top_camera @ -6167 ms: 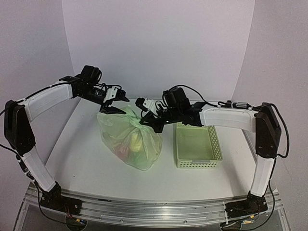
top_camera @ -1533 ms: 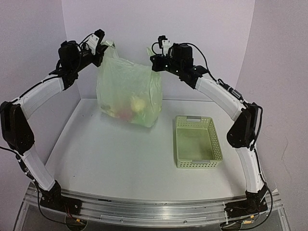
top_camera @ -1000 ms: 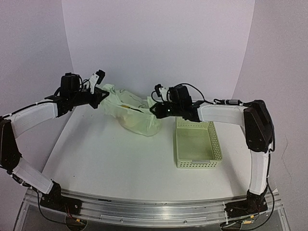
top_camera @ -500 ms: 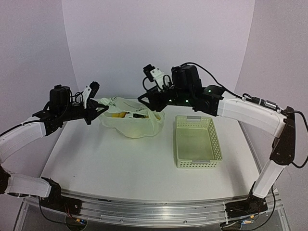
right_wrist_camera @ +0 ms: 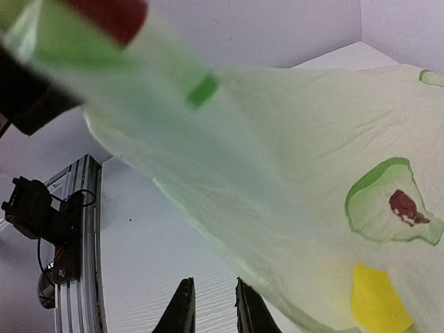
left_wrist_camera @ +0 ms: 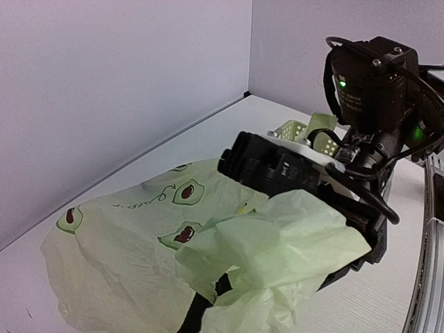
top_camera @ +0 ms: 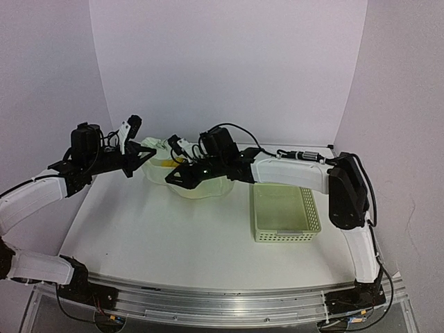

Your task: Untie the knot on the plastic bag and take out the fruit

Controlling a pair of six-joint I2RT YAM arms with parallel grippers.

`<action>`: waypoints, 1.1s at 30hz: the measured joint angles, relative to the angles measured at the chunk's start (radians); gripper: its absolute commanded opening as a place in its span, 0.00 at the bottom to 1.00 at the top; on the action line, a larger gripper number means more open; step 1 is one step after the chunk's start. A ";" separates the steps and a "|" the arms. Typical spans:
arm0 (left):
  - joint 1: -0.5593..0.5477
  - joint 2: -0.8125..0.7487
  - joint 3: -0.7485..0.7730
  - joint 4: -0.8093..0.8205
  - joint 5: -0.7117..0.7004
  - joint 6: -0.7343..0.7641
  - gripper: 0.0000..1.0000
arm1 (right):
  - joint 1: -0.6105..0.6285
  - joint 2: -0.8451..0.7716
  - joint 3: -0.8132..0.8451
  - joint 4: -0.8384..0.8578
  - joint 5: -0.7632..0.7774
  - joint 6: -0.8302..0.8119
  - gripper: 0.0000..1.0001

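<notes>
Thin, crinkly pale green plastic bag (left_wrist_camera: 125,236) with avocado prints slumps on the white worktop (top_camera: 159,229), long axis left-right. Film drapes the left end effector (top_camera: 147,151); cannot tell its grip. Right end effector (right_wrist_camera: 213,300) is just beside the stretched film, fingers narrowly apart, empty. Yellow fruit (right_wrist_camera: 374,298) shows through. Knot not made out.

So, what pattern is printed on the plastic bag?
The plastic bag has green avocado-like prints with dark red centres; clearest in left wrist view.
</notes>
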 measured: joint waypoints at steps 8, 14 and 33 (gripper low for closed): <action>0.000 -0.005 -0.021 0.015 -0.015 0.006 0.00 | -0.022 0.015 0.047 0.089 -0.010 0.094 0.22; 0.000 0.001 -0.021 0.048 -0.019 0.025 0.00 | -0.038 0.015 0.047 0.111 0.006 0.145 0.19; 0.000 0.020 -0.021 0.121 0.060 0.056 0.00 | -0.044 0.162 0.211 0.049 0.394 0.105 0.48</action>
